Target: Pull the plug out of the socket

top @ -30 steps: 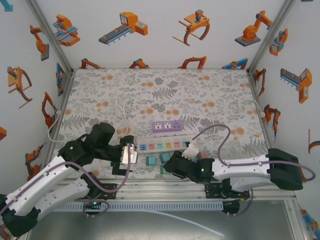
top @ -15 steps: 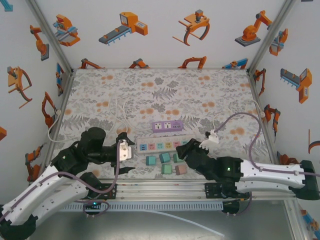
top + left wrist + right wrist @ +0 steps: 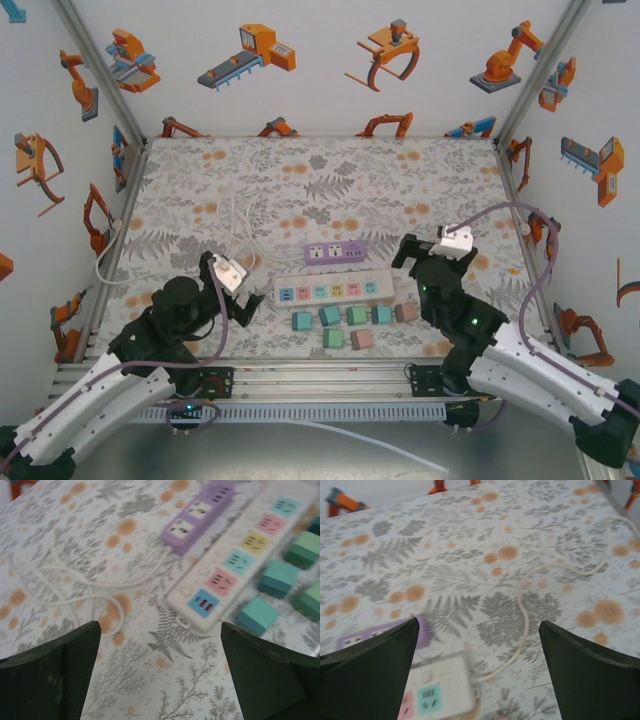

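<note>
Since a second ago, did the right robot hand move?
Yes. The right gripper left the white power strip's right end, going right of it and farther back on the table.

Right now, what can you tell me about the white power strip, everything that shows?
The white power strip is a long, plastic-looking bar lying flat on the floral table cover. A row of coloured socket faces (blue, pink, teal, yellow) runs along its top, beside a line of round white buttons. Nothing is plugged in. A white cable leaves its right end. The purple strip lies behind it, and coloured blocks lie close along its near side.
</note>
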Tool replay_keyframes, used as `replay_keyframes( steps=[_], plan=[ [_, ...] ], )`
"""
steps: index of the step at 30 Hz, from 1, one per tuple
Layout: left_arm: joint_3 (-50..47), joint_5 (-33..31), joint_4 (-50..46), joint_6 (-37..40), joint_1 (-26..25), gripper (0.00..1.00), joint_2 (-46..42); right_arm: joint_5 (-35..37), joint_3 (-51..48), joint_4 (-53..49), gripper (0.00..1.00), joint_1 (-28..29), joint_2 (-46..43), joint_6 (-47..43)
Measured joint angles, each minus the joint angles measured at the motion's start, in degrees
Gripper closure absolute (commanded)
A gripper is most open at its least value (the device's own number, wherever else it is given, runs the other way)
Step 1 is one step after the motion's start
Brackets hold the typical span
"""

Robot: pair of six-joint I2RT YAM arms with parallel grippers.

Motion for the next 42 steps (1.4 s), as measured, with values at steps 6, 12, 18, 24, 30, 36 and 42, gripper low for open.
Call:
replay_keyframes(
  steps=[6,12,18,24,30,36,42],
  plan=[
    [-7.74,-20.09,8.87,-4.09,4.76,0.03,-1.66,-11.78,0.04,5.70,0.01,-19.61,11.50,-7.58],
    [-11.91,-28.17,17.68,-7.43,18.82,0.03,4.83,-20.02,-0.02,14.69,0.01,-31.34,24.52,-16.00],
    [-13.92,-26.25,30.05,-11.17,29.38,0.03,23.06,-26.67,-2.10,28.28,0.01,-41.09,38.77,-19.71],
    [-13.11,-20.37,44.59,-11.26,34.86,0.03,42.71,-34.51,-6.27,42.56,0.01,-45.38,47.25,-20.94],
    [-9.18,-13.11,57.72,-10.86,40.41,0.03,55.98,-43.08,-11.85,55.80,0.01,-48.41,49.59,-20.85],
    [-5.57,-6.16,66.75,-11.30,44.65,0.03,68.91,-41.55,-10.29,56.65,0.01,-48.35,49.66,-19.78],
    [-2.75,-3.45,66.01,-11.76,45.03,0.03,68.89,-40.92,-10.25,56.52,0.01,-48.35,49.66,-19.43]
  ],
)
